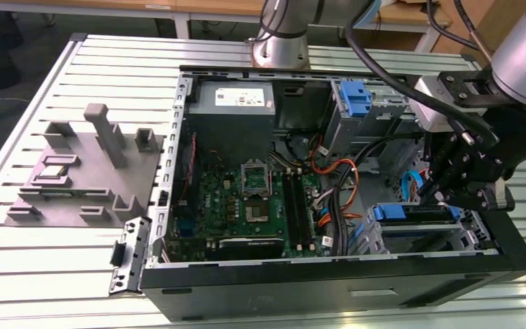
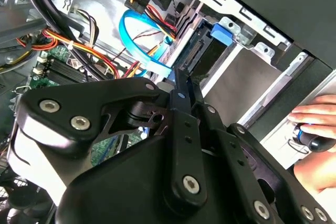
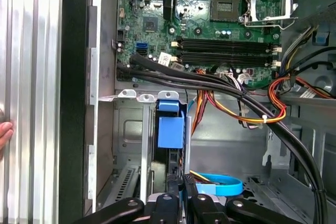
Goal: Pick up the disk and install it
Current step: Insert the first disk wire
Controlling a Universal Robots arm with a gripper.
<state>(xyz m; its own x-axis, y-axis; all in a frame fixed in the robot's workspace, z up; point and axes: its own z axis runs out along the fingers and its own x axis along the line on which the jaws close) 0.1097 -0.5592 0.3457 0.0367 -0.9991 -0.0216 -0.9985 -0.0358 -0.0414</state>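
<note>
Inside the computer case, at its drive cage, I see one disk seated on edge, directly under my tool. Its long axis runs into the cage. My tool seems pressed together against its edge. One motherboard lies beside the cage.

White sticker on the grey power supply in the open computer case, print too small to read; motherboard markings likewise illegible; no other legible text
</note>
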